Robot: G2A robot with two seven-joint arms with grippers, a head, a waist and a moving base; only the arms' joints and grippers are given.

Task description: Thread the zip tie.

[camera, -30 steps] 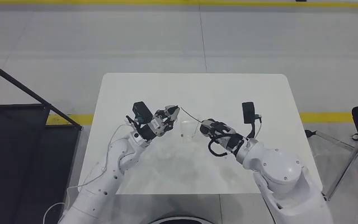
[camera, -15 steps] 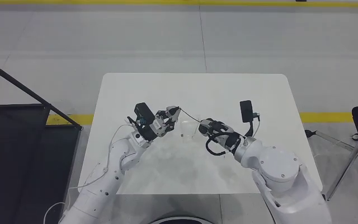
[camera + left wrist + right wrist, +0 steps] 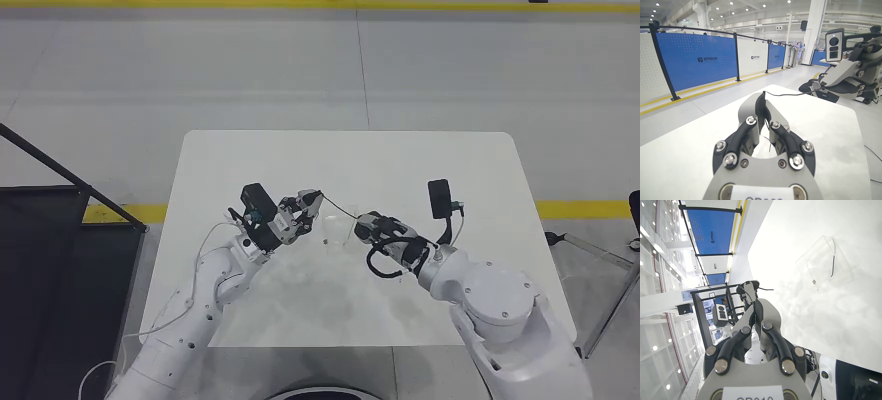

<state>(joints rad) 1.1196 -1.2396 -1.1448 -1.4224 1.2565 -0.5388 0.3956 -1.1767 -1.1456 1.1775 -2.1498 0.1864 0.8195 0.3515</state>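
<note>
Holding the zip tie (image 3: 789, 95) above the surface (image 3: 450, 170), your left claw (image 3: 763, 103) pinched its head and right claw (image 3: 755, 306) pinched another strand, its free tip at that head; no loop was formed, threading judged not yet done.

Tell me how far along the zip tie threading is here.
Done: the zip tie is held up above the table. In hand: left gripper and right gripper, both shut, pinch its head and another strand respectively, that strand's tip free just off the head. Left: no closed loop shows; threading tail through head remains.
</note>
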